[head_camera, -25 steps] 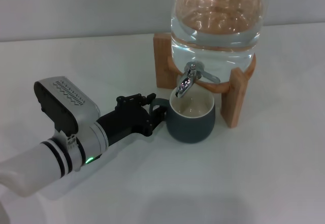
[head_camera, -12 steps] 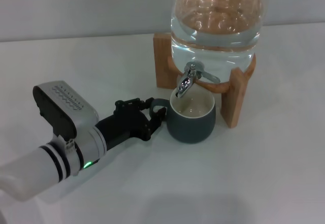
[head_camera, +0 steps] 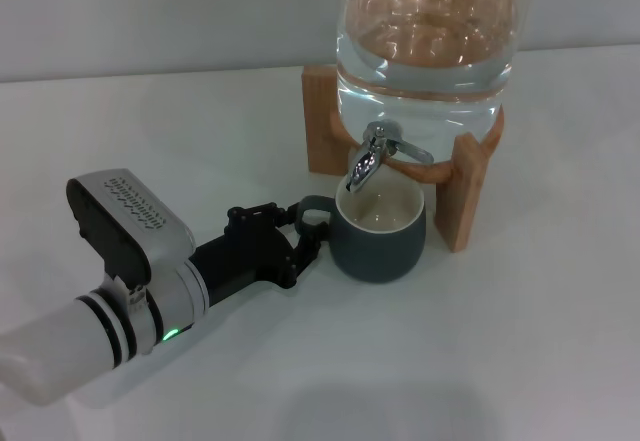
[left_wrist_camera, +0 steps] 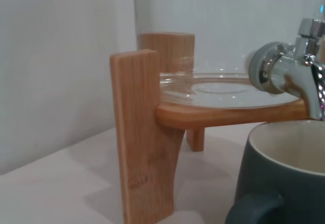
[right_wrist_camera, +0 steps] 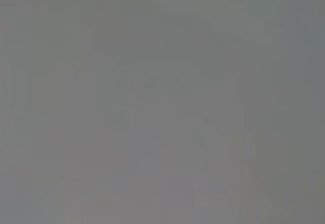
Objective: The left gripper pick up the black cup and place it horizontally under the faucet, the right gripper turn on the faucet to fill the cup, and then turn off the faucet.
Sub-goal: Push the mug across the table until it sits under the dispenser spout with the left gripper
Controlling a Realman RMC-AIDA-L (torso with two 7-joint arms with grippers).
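Black cup (head_camera: 379, 237) sitting upright on the table (head_camera: 500, 341) right under the faucet (head_camera: 366, 164), left gripper (head_camera: 300, 236) closed on its handle, gripping it.

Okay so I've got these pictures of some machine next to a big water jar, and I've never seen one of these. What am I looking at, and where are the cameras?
It is a two-armed robot. One picture looks down from its head; the other two come from cameras on its wrists. The left claw sits at the handle of the black cup, jaws closed on it, gripping. The cup stands upright on the white table under the faucet of a glass water jar on a wooden stand. The left wrist camera shows the same cup and faucet close up. The right wrist picture is blank grey; the right arm is not visible.
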